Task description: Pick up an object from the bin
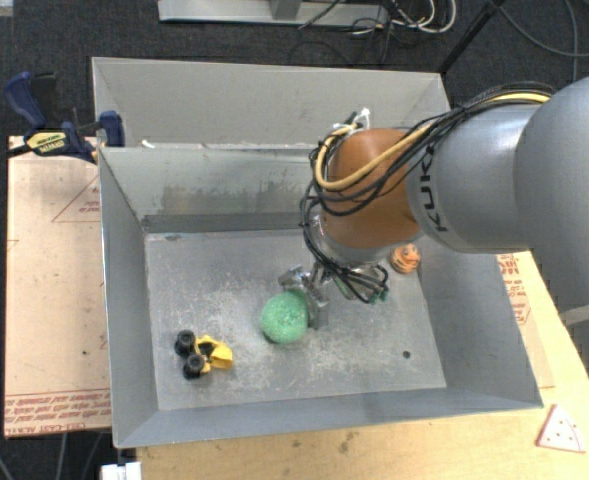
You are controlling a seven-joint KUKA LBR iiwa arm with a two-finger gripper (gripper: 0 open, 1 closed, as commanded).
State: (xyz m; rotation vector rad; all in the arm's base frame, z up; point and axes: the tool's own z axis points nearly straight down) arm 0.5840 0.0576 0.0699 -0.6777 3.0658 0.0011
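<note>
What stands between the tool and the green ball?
Nothing visible: the tool sits right at the green ball's upper-right edge. The yellow wheeled toy lies apart, to the ball's lower left in the view.

**Arm** (514, 178): broad, smooth, silver-grey rounded links with a dull metallic sheen. Black capital letters (429, 190), only partly visible, run along the link next to the wrist. **Wrist cover** (369, 193): a glossy orange-brown dome. **Cable bundle** (414, 138): yellow and black cables follow the grey link and loop over the top of the dome, with a pale connector (357, 120) at the crest of the loop. Thinner black and green wires (366, 286) curl beneath the dome. **Gripper** (309, 290): small, bare grey metal, angular in outline.
</note>
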